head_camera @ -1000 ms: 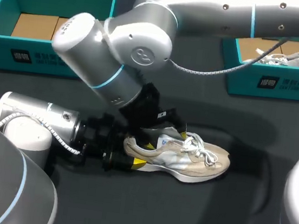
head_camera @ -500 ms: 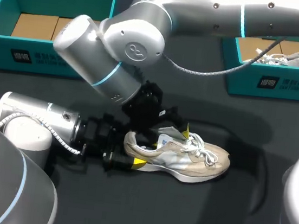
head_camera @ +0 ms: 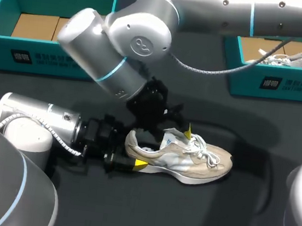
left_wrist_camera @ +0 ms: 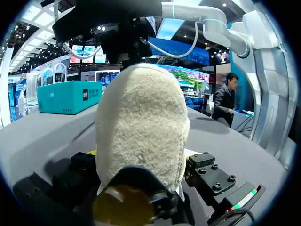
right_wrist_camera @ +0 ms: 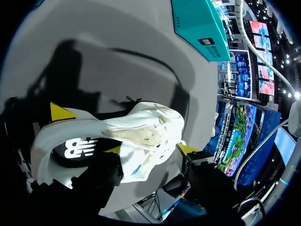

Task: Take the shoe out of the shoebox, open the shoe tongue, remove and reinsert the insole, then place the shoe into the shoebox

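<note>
Head view: I am holding the shoe (head_camera: 189, 161) on the tabletop (head_camera: 128, 209) with my left arm. My left end effector (head_camera: 134, 163) is lying low behind the heel, and the shoe's long axis is running straight out ahead of its fingers, toe farthest away. My right end effector (head_camera: 180, 132) is coming down from above onto the tongue (head_camera: 171, 139), which is standing up just under it. Dark tabletop is showing ahead of the toe and on both sides of the shoe. The left box (head_camera: 53, 59) and right box (head_camera: 278, 84) are sitting well apart from both end effectors, near the far edge.

Left wrist view: the heel (left_wrist_camera: 141, 127) is filling the space between my fingers, and both seem to be pressing its sides, so I judge this end effector is closed on the shoe.

Right wrist view: the tongue (right_wrist_camera: 146, 134) is sitting between my two yellow tips, which are standing fairly wide and still closing on it, so I am taking it as not yet gripped. The insole (right_wrist_camera: 75, 147) is lying beside the tongue, towards the heel. I judge that the next pull should be going up and toe-ward, away from my left end effector, and the right arm is the nearer one for reaching the insole.
</note>
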You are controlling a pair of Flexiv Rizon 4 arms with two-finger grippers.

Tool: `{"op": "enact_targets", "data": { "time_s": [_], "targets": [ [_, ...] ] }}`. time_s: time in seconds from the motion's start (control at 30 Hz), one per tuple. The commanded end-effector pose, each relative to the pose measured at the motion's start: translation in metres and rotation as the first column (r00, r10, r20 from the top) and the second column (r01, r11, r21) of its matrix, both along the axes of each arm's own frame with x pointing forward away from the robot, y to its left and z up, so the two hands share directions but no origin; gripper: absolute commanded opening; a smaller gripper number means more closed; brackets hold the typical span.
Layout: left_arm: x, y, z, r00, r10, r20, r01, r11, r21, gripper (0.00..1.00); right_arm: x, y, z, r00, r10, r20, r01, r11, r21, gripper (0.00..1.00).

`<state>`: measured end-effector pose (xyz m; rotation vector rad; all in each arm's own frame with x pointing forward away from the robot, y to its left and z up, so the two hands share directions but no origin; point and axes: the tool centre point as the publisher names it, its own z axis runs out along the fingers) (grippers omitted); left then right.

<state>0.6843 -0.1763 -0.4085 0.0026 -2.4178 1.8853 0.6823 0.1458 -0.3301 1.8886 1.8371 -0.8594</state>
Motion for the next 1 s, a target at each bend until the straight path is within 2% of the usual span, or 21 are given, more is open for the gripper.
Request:
{"op": "enact_targets", "data": {
  "time_s": [0.03,0.27,0.47,0.53,0.57,0.63,0.7,1.0],
  "targets": [
    [-0.001,0.002,-0.004,1.0,0.003,0.001,-0.003,1.0,0.001,0.0,-0.01,-0.006,0.004,0.787,-0.45,0.423,0.481,0.876,0.037,0.61],
    [-0.001,0.002,-0.004,1.0,0.003,0.001,-0.003,1.0,0.001,0.0,-0.016,0.001,-0.002,0.811,-0.442,0.383,0.457,0.888,0.056,0.57],
    [-0.001,0.002,-0.004,1.0,0.003,0.001,-0.003,1.0,0.001,0.0,-0.018,0.004,-0.01,0.835,-0.437,0.334,0.44,0.895,0.071,0.44],
    [-0.001,0.002,-0.004,1.0,0.003,0.001,-0.003,1.0,0.001,0.0,-0.019,0.004,-0.008,0.841,-0.431,0.327,0.433,0.898,0.072,0.35],
    [-0.001,0.002,-0.004,1.0,0.003,0.001,-0.003,1.0,0.001,0.0,-0.019,0.004,-0.007,0.843,-0.428,0.324,0.43,0.9,0.072,0.22],
    [-0.001,0.002,-0.004,1.0,0.003,0.001,-0.003,1.0,0.001,0.0,-0.019,0.003,-0.004,0.849,-0.422,0.316,0.423,0.903,0.071,0.07],
    [-0.001,0.002,-0.004,1.0,0.003,0.001,-0.003,1.0,0.001,0.0,-0.017,0.001,-0.001,0.858,-0.413,0.305,0.412,0.908,0.069,0.0],
    [-0.001,0.002,-0.004,1.0,0.003,0.001,-0.003,1.0,0.001,0.0,-0.007,-0.01,0.01,0.932,-0.3,0.202,0.289,0.954,0.08,0.0]
  ]
}}
